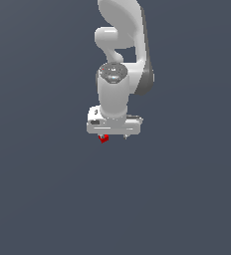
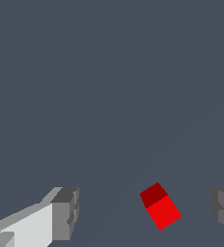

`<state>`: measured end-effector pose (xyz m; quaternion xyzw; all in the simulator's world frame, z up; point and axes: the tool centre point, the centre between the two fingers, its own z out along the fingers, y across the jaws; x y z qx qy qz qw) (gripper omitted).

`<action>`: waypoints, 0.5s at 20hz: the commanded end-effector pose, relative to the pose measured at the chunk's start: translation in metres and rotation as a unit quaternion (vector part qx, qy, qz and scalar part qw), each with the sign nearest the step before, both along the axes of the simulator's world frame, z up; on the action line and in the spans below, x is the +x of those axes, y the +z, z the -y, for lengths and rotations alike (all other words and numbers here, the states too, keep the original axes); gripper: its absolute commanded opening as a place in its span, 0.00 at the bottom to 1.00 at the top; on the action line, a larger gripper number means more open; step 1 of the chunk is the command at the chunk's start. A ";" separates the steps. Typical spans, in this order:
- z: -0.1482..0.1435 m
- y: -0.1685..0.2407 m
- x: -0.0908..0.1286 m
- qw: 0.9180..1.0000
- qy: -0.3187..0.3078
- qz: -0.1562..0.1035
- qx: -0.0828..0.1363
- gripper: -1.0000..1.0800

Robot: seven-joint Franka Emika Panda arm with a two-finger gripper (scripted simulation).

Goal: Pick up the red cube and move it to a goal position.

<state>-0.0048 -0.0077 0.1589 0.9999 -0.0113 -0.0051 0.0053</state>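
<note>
Below the centre of the exterior view, the red cube (image 1: 103,138) is seen just under the white gripper (image 1: 113,135), partly covered by the hand. Between the two grey fingertips (image 2: 65,214) in the wrist view, the cube (image 2: 161,206) lies nearer one pad, touching neither, and is turned askew to them. The jaws are spread wide and nothing is held. A rigid, light, smooth-faced block is judged likely; hold should be taken on two opposite flat faces, after the skew is corrected. One fingertip is cut off at the frame edge. No goal marker can be made out.
</note>
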 end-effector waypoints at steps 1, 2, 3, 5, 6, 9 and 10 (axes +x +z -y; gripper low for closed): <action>0.000 0.000 0.000 1.000 0.000 0.000 0.000 0.96; 0.000 0.000 0.000 1.000 0.000 0.000 0.000 0.96; 0.000 -0.001 0.000 1.000 0.001 0.000 0.000 0.96; 0.000 -0.002 -0.002 1.000 0.005 0.000 0.000 0.96; 0.001 -0.004 -0.003 1.000 0.008 0.000 0.000 0.96; 0.002 -0.010 -0.008 1.000 0.020 0.000 0.000 0.96; 0.003 -0.012 -0.010 1.000 0.026 0.000 0.001 0.96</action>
